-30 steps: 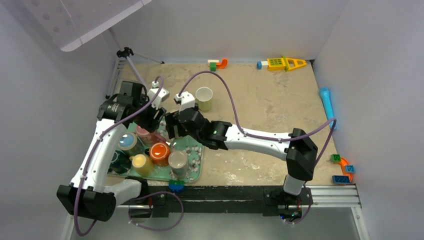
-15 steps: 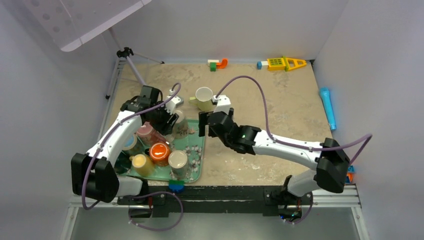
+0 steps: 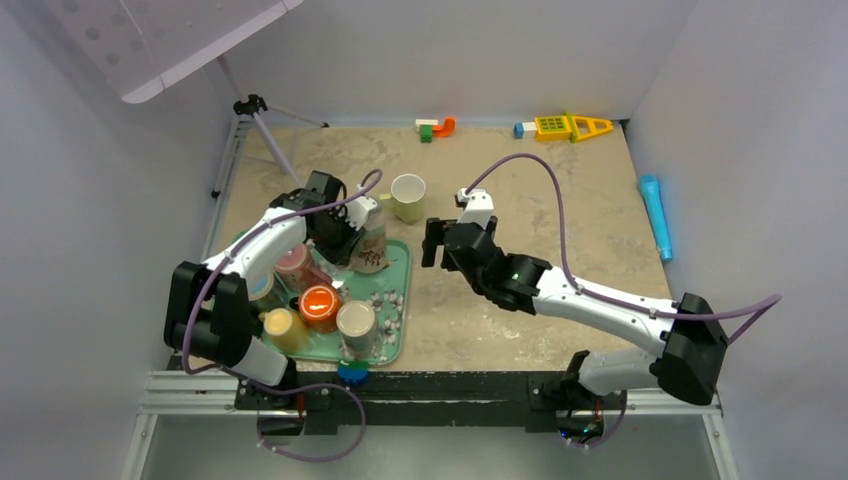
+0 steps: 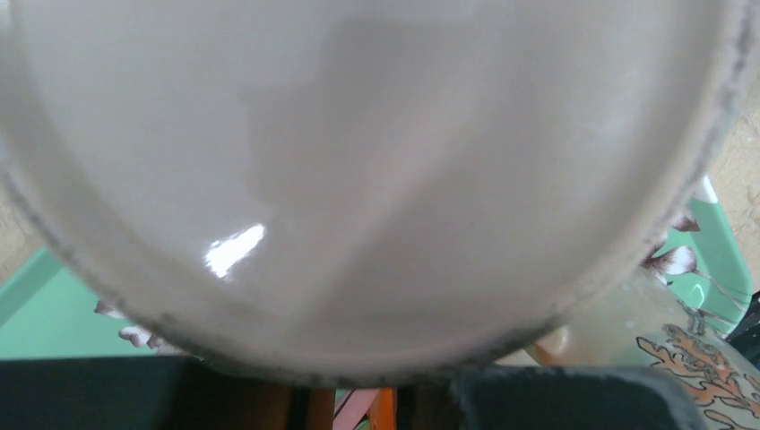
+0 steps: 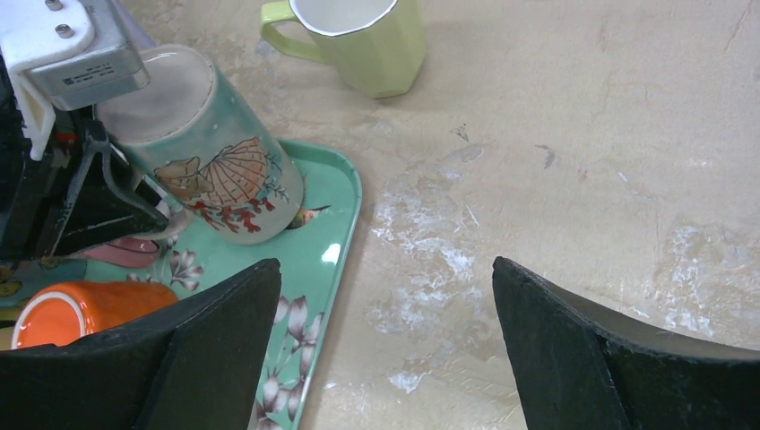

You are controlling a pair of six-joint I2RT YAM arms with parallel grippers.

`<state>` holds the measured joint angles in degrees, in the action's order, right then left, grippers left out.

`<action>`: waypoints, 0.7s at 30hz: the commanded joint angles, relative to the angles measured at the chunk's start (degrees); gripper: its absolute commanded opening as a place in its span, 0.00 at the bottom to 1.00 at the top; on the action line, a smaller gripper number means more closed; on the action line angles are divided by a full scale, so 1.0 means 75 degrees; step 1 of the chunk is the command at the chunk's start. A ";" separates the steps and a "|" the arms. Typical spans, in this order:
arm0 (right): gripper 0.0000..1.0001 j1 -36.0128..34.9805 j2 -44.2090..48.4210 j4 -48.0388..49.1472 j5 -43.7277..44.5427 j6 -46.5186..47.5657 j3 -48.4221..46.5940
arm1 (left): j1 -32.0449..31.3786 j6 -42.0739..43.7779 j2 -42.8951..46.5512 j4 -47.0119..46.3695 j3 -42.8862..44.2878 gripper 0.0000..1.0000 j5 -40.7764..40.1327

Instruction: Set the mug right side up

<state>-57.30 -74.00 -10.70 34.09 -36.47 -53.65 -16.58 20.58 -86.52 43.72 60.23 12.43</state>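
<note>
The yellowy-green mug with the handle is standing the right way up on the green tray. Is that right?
Not quite. The pale yellow-green faceted mug is standing the right way up, but on the bare tan table, just beyond the green flowered tray, not on it. The right wrist view shows it.

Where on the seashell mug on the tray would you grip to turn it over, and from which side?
Probably the seashell mug's straight side wall, mid-body, jaws across it. It leans base up, mouth end on the green tray, so the rim is hard to reach. Come from the tray's far right corner: cups crowd its near left.
</note>
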 commanded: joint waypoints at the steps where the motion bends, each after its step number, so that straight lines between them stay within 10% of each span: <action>1: 0.92 0.0062 0.0194 0.0294 0.0323 0.0098 0.0078 | -0.0024 -0.0075 -0.0297 -0.0141 0.0210 0.15 0.0067; 3: 0.93 0.0100 0.0226 0.0399 0.0228 0.0160 0.0145 | -0.0023 -0.0076 -0.0164 -0.0028 0.0294 0.00 0.0341; 21: 0.98 0.0673 0.1834 0.3536 -0.3412 0.0231 0.1053 | 0.0133 -0.2350 0.2073 0.0515 0.2449 0.00 0.4280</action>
<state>-52.42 -63.07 4.19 18.65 -33.65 -47.33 -16.12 10.00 -79.42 52.86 71.85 31.44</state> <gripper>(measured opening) 0.972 0.264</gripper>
